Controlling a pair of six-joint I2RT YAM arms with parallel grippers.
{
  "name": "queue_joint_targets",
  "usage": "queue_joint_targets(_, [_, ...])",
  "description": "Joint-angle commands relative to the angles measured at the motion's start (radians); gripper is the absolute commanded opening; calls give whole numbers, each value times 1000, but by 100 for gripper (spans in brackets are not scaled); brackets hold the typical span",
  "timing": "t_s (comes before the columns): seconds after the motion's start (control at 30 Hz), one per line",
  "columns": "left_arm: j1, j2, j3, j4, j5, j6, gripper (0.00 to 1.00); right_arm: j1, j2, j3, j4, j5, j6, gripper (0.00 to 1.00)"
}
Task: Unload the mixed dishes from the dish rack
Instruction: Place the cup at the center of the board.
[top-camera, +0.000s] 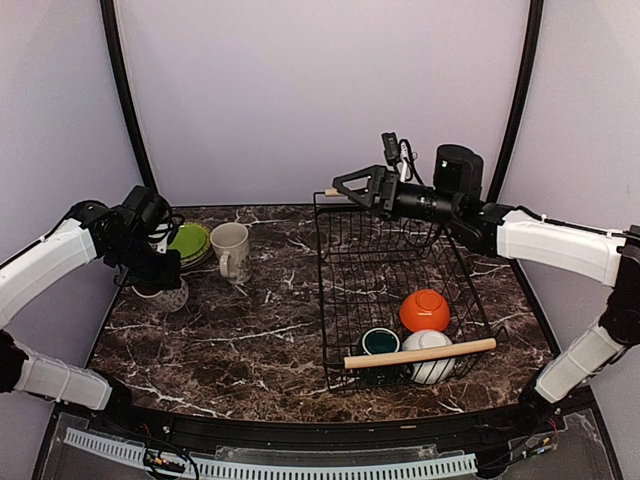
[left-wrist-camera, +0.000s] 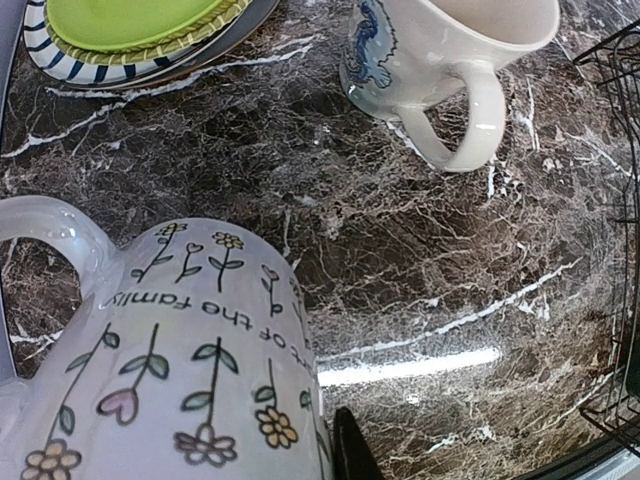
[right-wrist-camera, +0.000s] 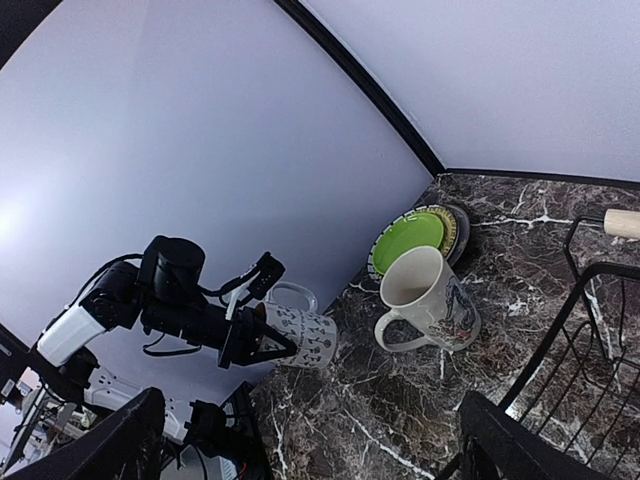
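My left gripper (top-camera: 156, 278) is shut on the rim of the patterned white mug (top-camera: 166, 296), which is at or just above the table at the far left. The mug fills the lower left of the left wrist view (left-wrist-camera: 170, 360), with one finger (left-wrist-camera: 352, 450) against its outside; the other finger is hidden. The lime-green plate (top-camera: 188, 242) lies on the grey-and-white plate (left-wrist-camera: 60, 60). The cream mug (top-camera: 230, 250) stands beside them. The dish rack (top-camera: 400, 262) holds the orange bowl (top-camera: 424, 310), the dark green cup (top-camera: 380, 342) and the white bowl (top-camera: 430, 356). My right gripper (top-camera: 345, 190) is open and empty above the rack's far left corner.
One wooden rod handle (top-camera: 420, 353) crosses the rack's near end over the cup and white bowl. The other handle's tip (right-wrist-camera: 622, 222) shows by the right gripper. Curved walls close the back and sides. Dark marble table (top-camera: 260, 330) lies between the mugs and the rack.
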Motion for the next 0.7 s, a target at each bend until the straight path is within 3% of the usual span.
queue_joint_targets(0.0, [39,30,-4,93,1,1,1,0,-50,-23,-3,30,-14,99])
queue_joint_targets(0.37, [47,243,82,170,89,42,1,1,-98,-44,-63,83,-73,99])
queue_joint_targets(0.67, [47,435,230,154,-15,96,1,1,-110,-65,-59,92,-72,99])
